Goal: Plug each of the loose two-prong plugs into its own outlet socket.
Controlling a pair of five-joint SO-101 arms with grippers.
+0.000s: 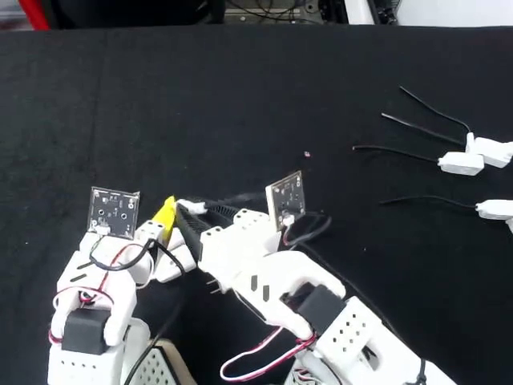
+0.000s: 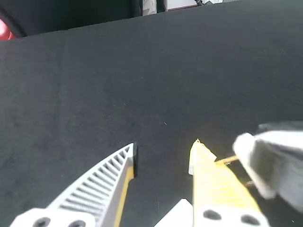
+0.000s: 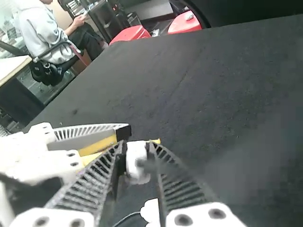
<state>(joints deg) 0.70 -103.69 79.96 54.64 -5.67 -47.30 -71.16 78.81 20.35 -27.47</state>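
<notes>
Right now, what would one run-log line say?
right gripper: shut on plug | left gripper: open, alongside | other plugs: loose on table

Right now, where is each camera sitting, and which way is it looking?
High view: above, off the arms, looking down over the black table; left arm and right arm show, white corded pieces to one side.
Left wrist view: on the left arm, looking out over the table past its open left gripper.
Right wrist view: on the right arm, looking along the right gripper, shut on a white plug.
Shared: right wrist and high views both show the left gripper beside that plug.
</notes>
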